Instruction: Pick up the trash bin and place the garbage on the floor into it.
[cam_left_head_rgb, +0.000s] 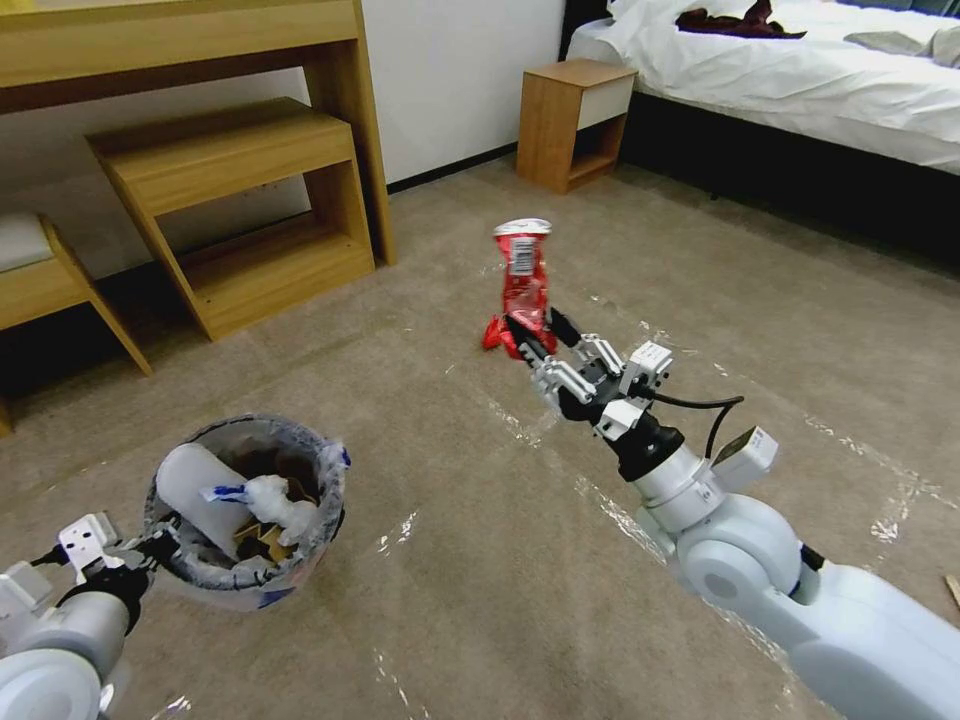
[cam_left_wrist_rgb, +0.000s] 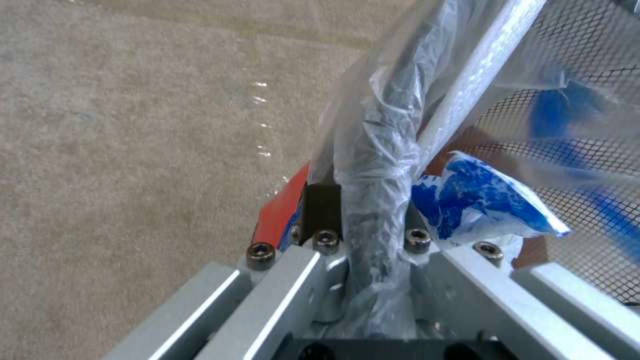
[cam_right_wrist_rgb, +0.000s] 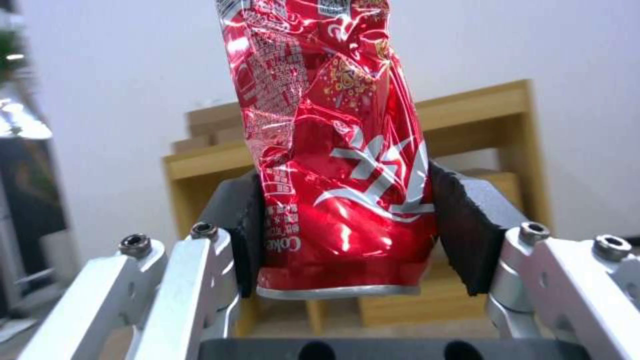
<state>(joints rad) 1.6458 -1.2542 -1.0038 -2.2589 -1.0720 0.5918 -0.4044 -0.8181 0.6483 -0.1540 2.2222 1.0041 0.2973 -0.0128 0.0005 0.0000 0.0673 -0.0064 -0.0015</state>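
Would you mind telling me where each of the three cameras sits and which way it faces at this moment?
Head view: on the robot's head, looking forward and down at the floor; both arms show, left gripper on the trash bin, right gripper holding the crushed red can.
Left wrist view: on the left wrist, looking along its fingers at the bin's bagged rim.
Right wrist view: on the right wrist, facing the can between its pads, wooden furniture behind.
Head and right wrist share the can.
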